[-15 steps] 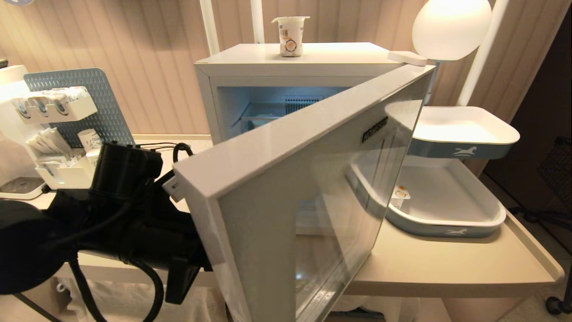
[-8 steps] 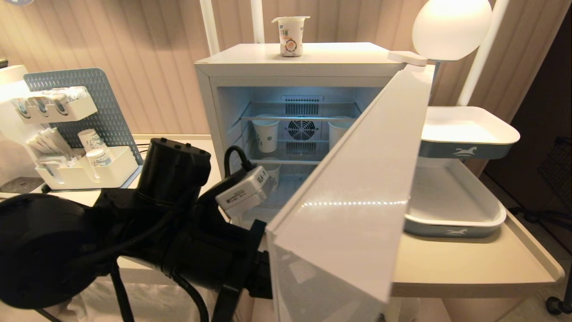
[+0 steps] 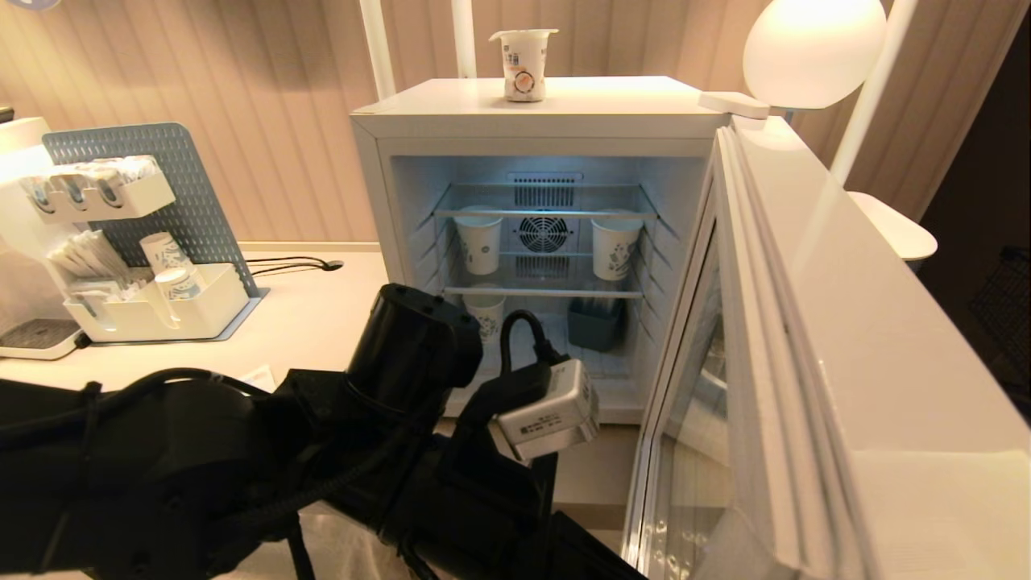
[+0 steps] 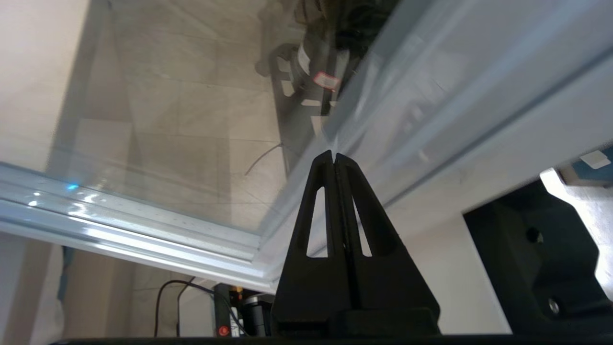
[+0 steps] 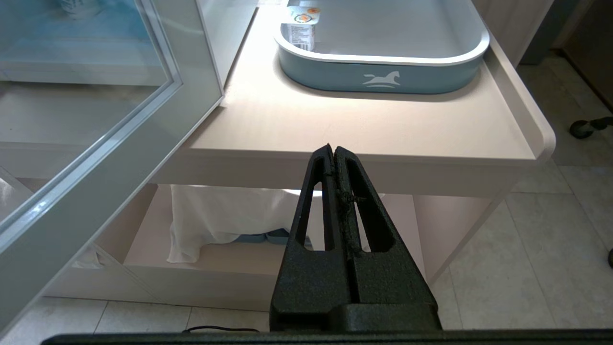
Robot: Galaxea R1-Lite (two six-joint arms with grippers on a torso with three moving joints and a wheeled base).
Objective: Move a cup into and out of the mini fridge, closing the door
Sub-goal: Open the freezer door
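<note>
The cup (image 3: 523,64), small, white, with an orange-brown picture, stands on top of the mini fridge (image 3: 620,101). The door (image 3: 830,322) is swung wide open to the right, and the lit shelves inside show. My left arm (image 3: 403,451) reaches across the fridge's front, low down; its fingers are hidden in the head view. In the left wrist view the left gripper (image 4: 334,154) is shut and empty, its tips at the inner side of the door (image 4: 431,96) beside the glass. The right gripper (image 5: 333,147) is shut and empty, parked below the table's front edge.
Three paper cups (image 3: 478,242) (image 3: 616,246) (image 3: 487,310) and a grey bin (image 3: 596,322) sit on the fridge shelves. A pegboard organiser (image 3: 137,242) stands at the left, a lamp (image 3: 813,48) at the back right. A blue tray (image 5: 383,76) holds a tiny cup (image 5: 301,26).
The door has swung from half-shut to wide open toward the right. My left arm has swept rightward with it across the fridge's front. The cup has stayed put.
</note>
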